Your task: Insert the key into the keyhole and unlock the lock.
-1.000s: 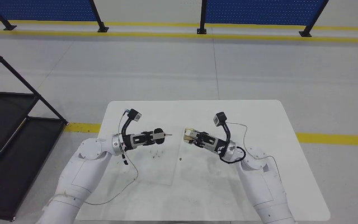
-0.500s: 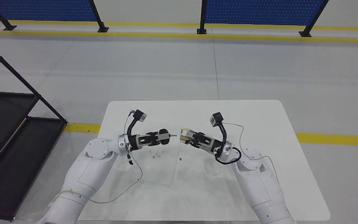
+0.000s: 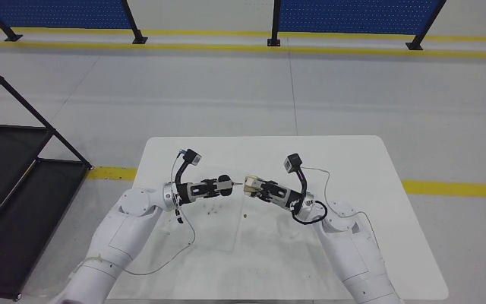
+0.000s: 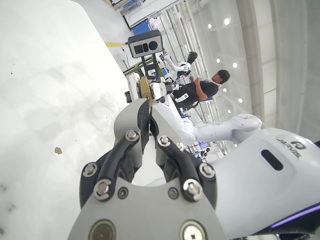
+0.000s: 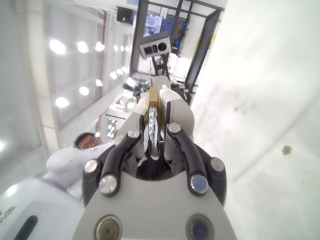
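Over the middle of the white table [image 3: 342, 159], my left gripper [image 3: 225, 185] is shut on a thin key [image 3: 238, 185] that points sideways at the lock. My right gripper [image 3: 260, 188] faces it, shut on a brass padlock [image 3: 250, 184]. In the left wrist view the left gripper [image 4: 148, 106] pinches the key [image 4: 150, 103], whose tip meets the brass lock [image 4: 144, 89] just ahead. In the right wrist view the right gripper [image 5: 153, 93] clamps the lock [image 5: 153, 102] by its sides, its silver shackle [image 5: 153, 136] towards the wrist. How deep the key sits I cannot tell.
A small brown speck [image 4: 58, 150] lies on the table below the grippers. A black metal rack [image 3: 30, 182] stands on the floor off the table's left side. Both arms hang above the tabletop, near its middle.
Both grippers have closed in on each other. The gap between key tip and lock seen a second ago is gone, and the key now touches the lock.
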### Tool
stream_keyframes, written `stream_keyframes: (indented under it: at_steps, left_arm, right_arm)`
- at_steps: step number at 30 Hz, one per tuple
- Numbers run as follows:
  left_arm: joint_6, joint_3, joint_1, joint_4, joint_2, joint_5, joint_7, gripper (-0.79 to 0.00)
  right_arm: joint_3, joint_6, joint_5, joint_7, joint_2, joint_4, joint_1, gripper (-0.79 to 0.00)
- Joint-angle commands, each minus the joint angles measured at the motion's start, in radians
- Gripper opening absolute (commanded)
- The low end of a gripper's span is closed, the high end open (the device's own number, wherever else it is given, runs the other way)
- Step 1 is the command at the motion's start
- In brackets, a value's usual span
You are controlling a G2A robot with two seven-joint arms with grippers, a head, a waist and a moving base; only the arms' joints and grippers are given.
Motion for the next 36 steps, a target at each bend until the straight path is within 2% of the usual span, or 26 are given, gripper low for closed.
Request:
stream_keyframes:
  at_steps: [1, 36]
  left_arm:
    - [0.001, 0.001, 0.000, 0.001, 0.000, 0.000, 0.001, -0.785]
    - [-0.006, 0.016, -0.003, 0.011, 0.003, -0.008, 0.006, -0.785]
  right_arm:
    - [-0.002, -0.002, 0.004, -0.001, 0.002, 0.000, 0.000, -0.785]
    - [-0.058, -0.016, 0.032, -0.030, 0.029, 0.003, 0.014, -0.785]
